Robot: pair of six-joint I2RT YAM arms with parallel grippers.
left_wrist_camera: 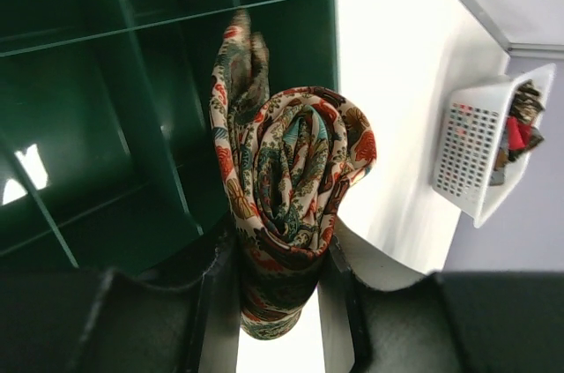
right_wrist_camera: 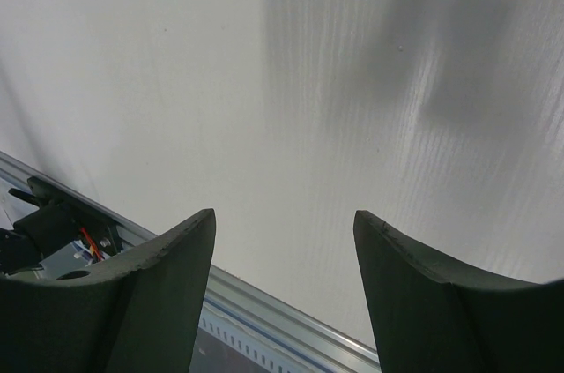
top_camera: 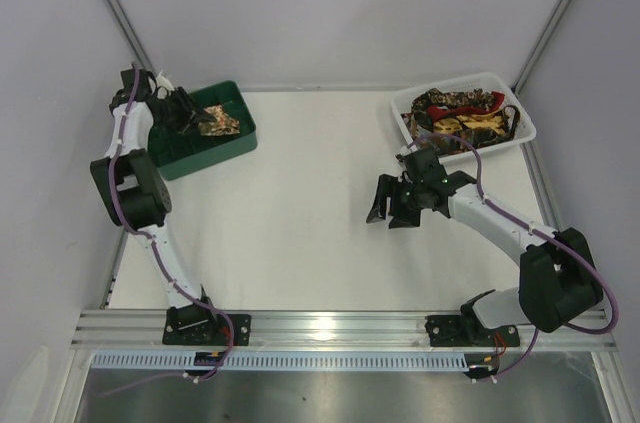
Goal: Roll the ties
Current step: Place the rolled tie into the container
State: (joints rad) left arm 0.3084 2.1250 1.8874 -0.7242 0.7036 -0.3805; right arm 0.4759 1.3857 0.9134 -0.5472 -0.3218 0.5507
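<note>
Over the crate (left_wrist_camera: 106, 126), left claw (left_wrist_camera: 278, 249) is pinching a rolled tie (left_wrist_camera: 291, 161), seemingly just inside the rim; right claw (right_wrist_camera: 284, 219) is hovering spread over desk (right_wrist_camera: 264, 82).

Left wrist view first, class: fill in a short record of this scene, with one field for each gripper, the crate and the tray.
left gripper: shut on rolled tie
rolled tie position: over green crate, contact unclear
right gripper: open, empty, above table
white tray: holds loose ties
</note>
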